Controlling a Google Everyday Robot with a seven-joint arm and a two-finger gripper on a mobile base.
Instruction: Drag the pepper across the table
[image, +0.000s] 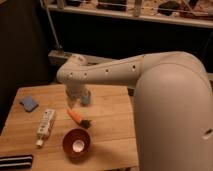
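Note:
The pepper (76, 116) is a small orange toy with a dark stem end pointing right. It lies near the middle of the light wooden table (112, 125). My gripper (78, 101) hangs down from the white arm behind and above the pepper. Its fingers stand apart with nothing between them, and the tips are over the pepper. I cannot tell whether they touch it.
A round orange-red bowl (76, 143) stands just in front of the pepper. A white tube (45, 125) lies to its left, a blue sponge (28, 103) at the far left, and a black object (15, 161) at the front left corner. My arm's white body fills the right side.

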